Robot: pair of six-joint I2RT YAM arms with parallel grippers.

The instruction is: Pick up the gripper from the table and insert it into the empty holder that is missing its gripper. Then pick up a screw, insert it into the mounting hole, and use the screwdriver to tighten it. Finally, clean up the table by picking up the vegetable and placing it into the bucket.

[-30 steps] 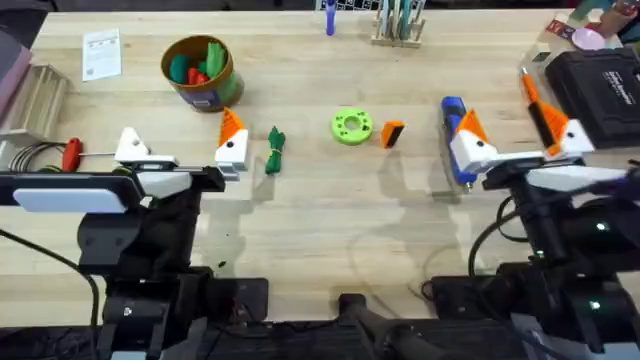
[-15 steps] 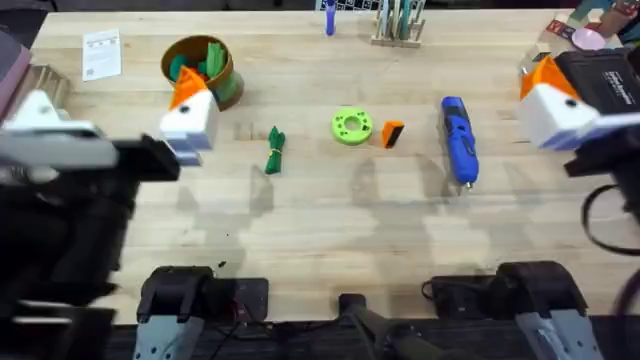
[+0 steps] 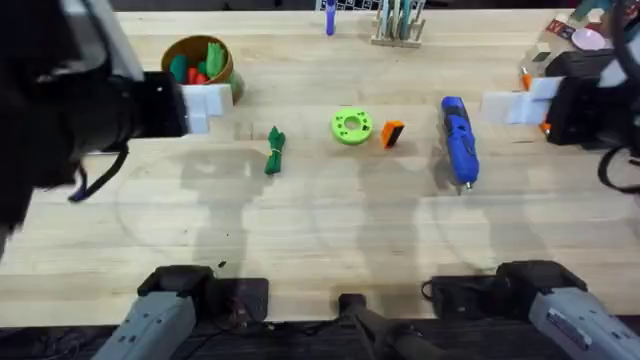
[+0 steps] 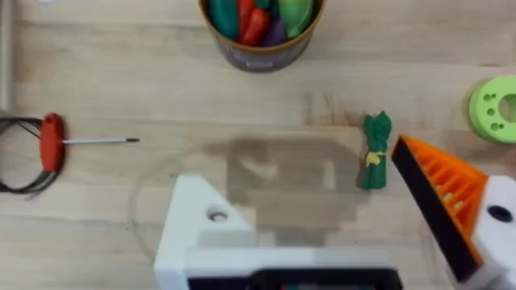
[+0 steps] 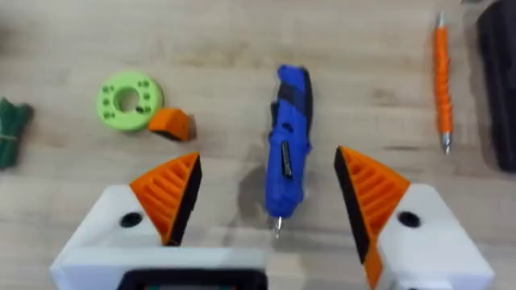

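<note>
The orange gripper (image 3: 392,133) (image 5: 171,123) lies mid-table beside a lime disc (image 3: 351,126). The blue screwdriver (image 3: 458,140) (image 5: 289,153) lies to its right, and the green vegetable (image 3: 274,150) (image 4: 375,151) to its left. The tan bucket (image 3: 200,65) (image 4: 262,48) stands far left with toy food inside. My left gripper (image 3: 205,105) (image 4: 298,173) hangs open high near the bucket. One of its fingers is the bare white holder (image 4: 197,234); the other carries an orange pad. My right gripper (image 3: 515,105) (image 5: 266,161) is open above the screwdriver. Any screw is too small to tell.
A red-handled screwdriver (image 4: 52,143) and coiled cable lie at the left edge. An orange pen (image 5: 441,80) and a black case (image 3: 600,80) sit at the right. A tool rack (image 3: 398,25) stands at the back. Both arms loom large under the camera.
Both arms have risen toward the camera. The left gripper and the right hardly moved sideways. The table's objects stayed put.
</note>
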